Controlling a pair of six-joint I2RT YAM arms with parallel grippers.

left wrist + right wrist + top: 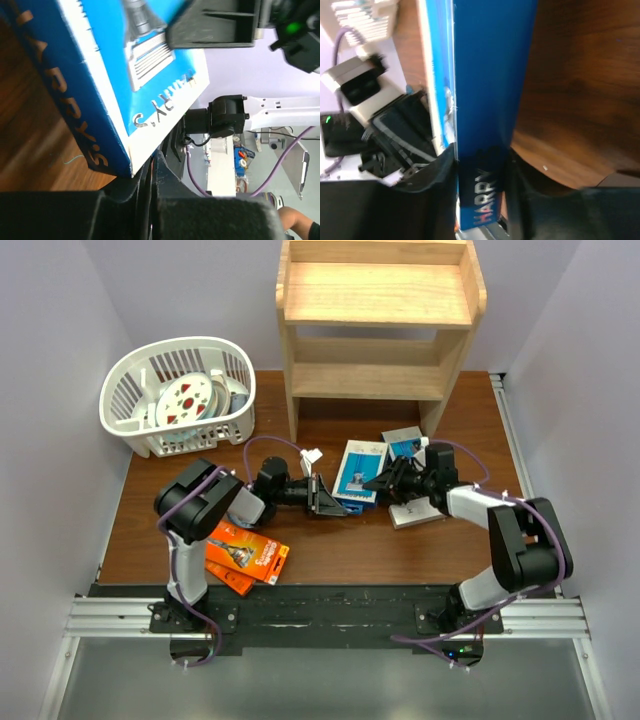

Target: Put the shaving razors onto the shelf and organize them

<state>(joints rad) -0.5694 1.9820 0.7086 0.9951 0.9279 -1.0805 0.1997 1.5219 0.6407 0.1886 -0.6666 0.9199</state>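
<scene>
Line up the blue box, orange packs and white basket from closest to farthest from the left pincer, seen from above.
1. blue box, mid-table, right at the left pincer.
2. orange packs, near left edge.
3. white basket, far left corner.

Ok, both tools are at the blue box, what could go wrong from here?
The left tool and right tool both meet the blue razor box; opposing pulls could crush it or twist it loose. The right arm also hangs over a pale pack, which a low sweep towards the shelf might drag.
</scene>
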